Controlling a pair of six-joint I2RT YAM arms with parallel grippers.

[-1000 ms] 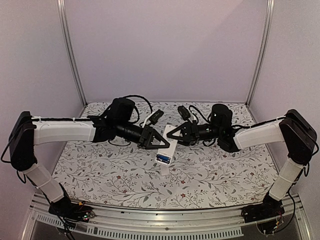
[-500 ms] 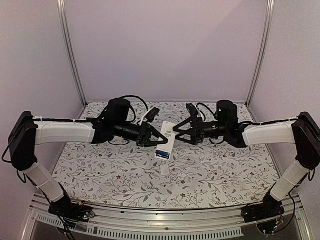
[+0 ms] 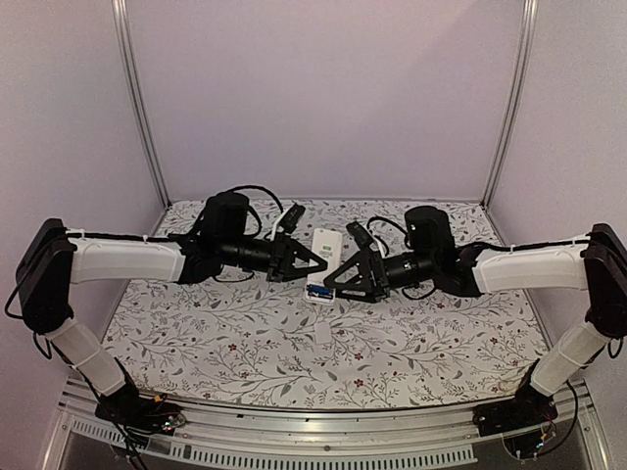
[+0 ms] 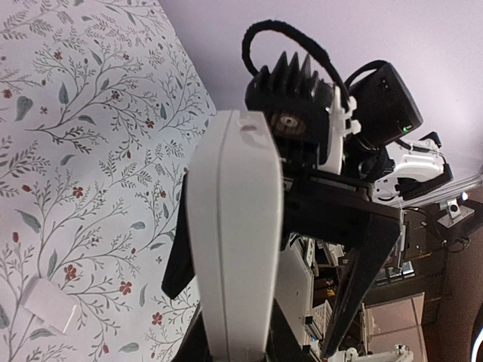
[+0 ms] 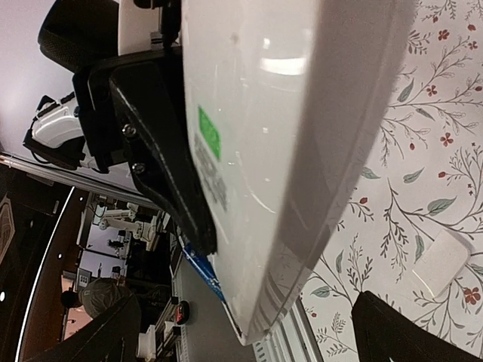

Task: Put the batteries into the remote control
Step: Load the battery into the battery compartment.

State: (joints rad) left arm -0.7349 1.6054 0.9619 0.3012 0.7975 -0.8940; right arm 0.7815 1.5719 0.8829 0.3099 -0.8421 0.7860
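Note:
The white remote control (image 3: pixel 324 247) hangs above the table, and my left gripper (image 3: pixel 315 268) is shut on it. In the left wrist view the remote control (image 4: pixel 234 219) stands edge-on in the left gripper (image 4: pixel 234 302). A blue battery (image 3: pixel 316 291) shows in the remote's lower end, and the battery (image 5: pixel 198 270) also shows along the edge of the remote control (image 5: pixel 279 136). I cannot make out the blackish battery. My right gripper (image 3: pixel 335 276) is wide open at that end, its fingers (image 5: pixel 407 335) apart on either side without touching.
A small flat white cover piece (image 3: pixel 321 334) lies on the floral table cover (image 3: pixel 216 333) below the remote; the cover piece (image 4: pixel 47 308) (image 5: pixel 442 261) shows in both wrist views. Metal frame posts (image 3: pixel 137 108) stand at the back corners.
The right gripper has opened wide, pulled back from the remote and come in again lower. The left gripper has carried the remote a short way over the table.

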